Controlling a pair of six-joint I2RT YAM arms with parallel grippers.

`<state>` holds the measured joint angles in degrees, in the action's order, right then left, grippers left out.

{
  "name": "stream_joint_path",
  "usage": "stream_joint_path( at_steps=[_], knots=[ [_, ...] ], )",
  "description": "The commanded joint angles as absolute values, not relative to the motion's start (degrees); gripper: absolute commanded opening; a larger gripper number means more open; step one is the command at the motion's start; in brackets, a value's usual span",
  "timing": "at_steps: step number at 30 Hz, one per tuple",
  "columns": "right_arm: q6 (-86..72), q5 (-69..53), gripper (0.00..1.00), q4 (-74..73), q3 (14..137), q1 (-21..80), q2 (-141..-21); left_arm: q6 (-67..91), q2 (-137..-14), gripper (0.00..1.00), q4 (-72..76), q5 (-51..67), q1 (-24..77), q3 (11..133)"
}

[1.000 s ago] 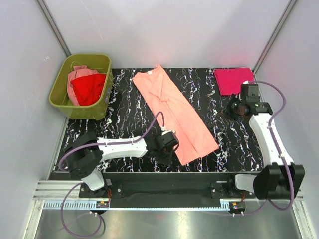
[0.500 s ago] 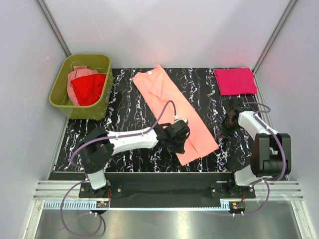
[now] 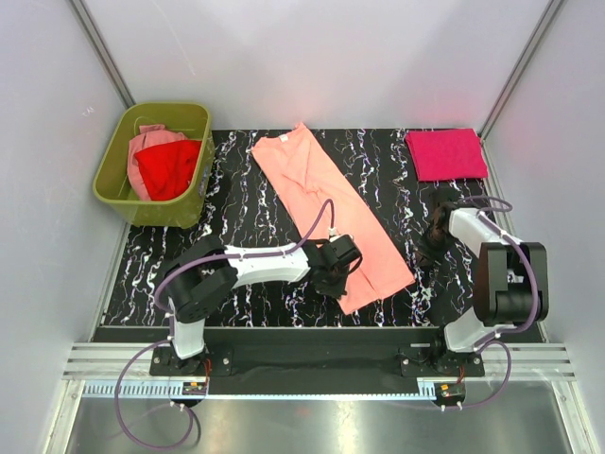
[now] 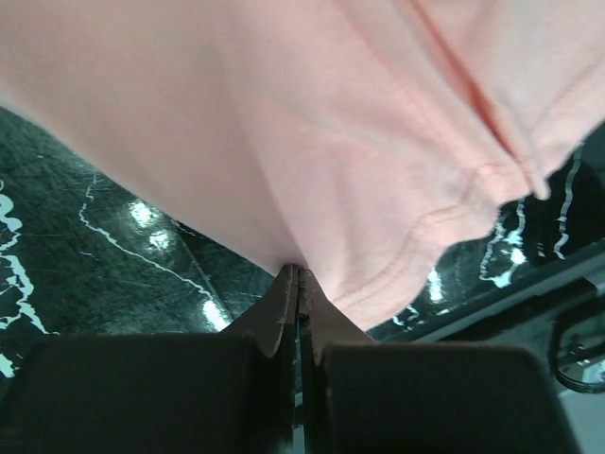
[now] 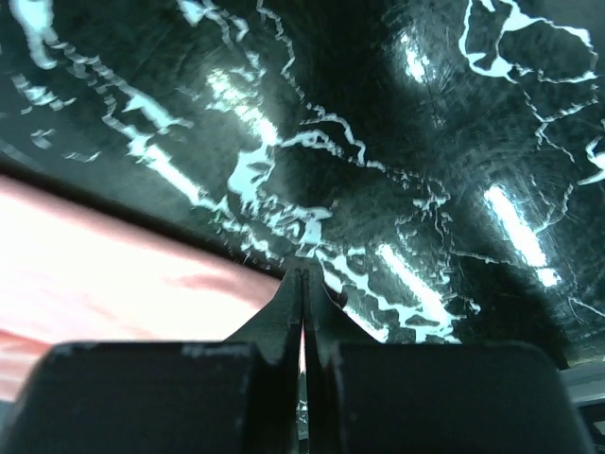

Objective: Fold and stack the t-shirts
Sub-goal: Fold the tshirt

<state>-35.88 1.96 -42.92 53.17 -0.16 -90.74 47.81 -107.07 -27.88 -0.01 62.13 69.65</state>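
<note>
A salmon-peach t-shirt (image 3: 326, 203), folded lengthwise, lies slantwise across the middle of the black marbled table (image 3: 236, 203). My left gripper (image 3: 337, 271) is at the shirt's near left edge. In the left wrist view its jaws (image 4: 298, 270) are shut, with the shirt's edge (image 4: 312, 123) caught at their tips. A magenta-pink t-shirt (image 3: 446, 153) lies folded at the back right. My right gripper (image 3: 427, 248) is shut and empty, low over bare table right of the salmon shirt. Its wrist view shows the shut tips (image 5: 302, 273) and the shirt (image 5: 95, 274) at the left.
An olive-green bin (image 3: 112, 163) at the back left holds a red t-shirt (image 3: 168, 168) and a dusty pink one (image 3: 146, 142). Grey walls close in on both sides. The table's front edge runs just below the left gripper.
My left gripper moved right from bare table onto the salmon shirt's near edge, then a little back. My right arm drew back from the magenta shirt and dropped low to the table.
</note>
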Motion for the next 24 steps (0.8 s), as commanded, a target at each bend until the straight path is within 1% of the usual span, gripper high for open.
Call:
stream_joint_path(
  at_steps=[1,5,9,19,24],
  knots=[
    [-36.2,2.0,0.0,-45.3,55.2,1.5,-85.0,47.1,-107.1,0.0,-28.8,-2.5,61.9,70.8],
    [-36.6,0.7,0.0,-45.8,52.6,3.9,-82.3,47.1,-106.8,0.0,-28.7,-2.3,61.9,70.6],
    [-36.6,0.3,0.0,-45.2,50.5,4.4,-82.1,47.1,-106.7,0.0,-28.8,-2.4,61.9,70.6],
    [-36.3,1.1,0.0,-41.0,46.7,4.4,-88.1,48.7,-105.2,0.0,-29.1,-1.9,61.9,70.1],
    [-36.6,4.8,0.0,-43.2,48.4,4.4,-87.2,48.9,-102.5,0.01,-30.5,-2.6,61.9,71.8]
  ],
)
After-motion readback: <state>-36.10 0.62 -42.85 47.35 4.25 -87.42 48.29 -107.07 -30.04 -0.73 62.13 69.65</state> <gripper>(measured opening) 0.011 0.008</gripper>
